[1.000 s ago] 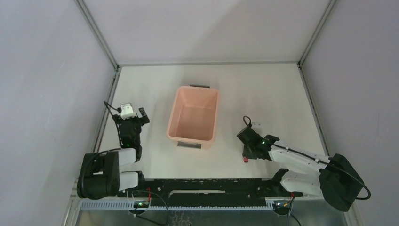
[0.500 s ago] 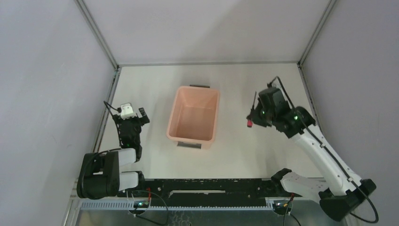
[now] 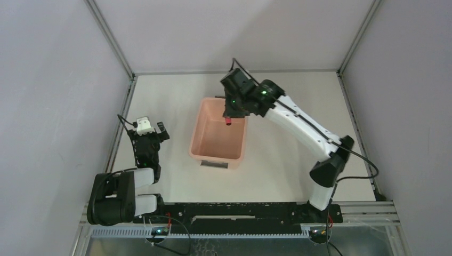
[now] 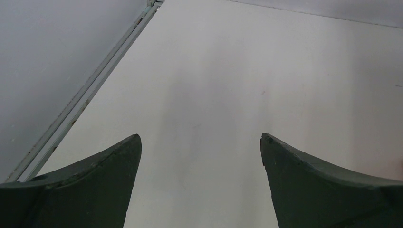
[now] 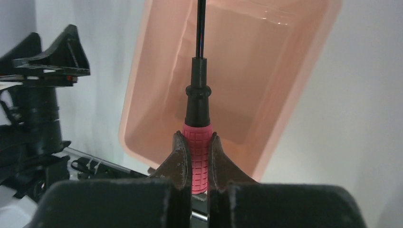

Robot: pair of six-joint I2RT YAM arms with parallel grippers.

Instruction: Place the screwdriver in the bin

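Observation:
My right gripper is shut on the red handle of the screwdriver and holds it in the air over the far end of the pale pink bin. In the right wrist view the black shaft points away over the bin's inside. Only the red handle end shows in the top view. My left gripper is open and empty, left of the bin, low over the table.
The bin's dark grey handles show at its far and near short ends. The left arm stands beside the bin in the right wrist view. Grey enclosure walls and metal rails ring the white table.
My right arm has lifted the screwdriver from the table at the near right, swung it up and left, and now holds it over the far end of the bin. The left arm has not moved.

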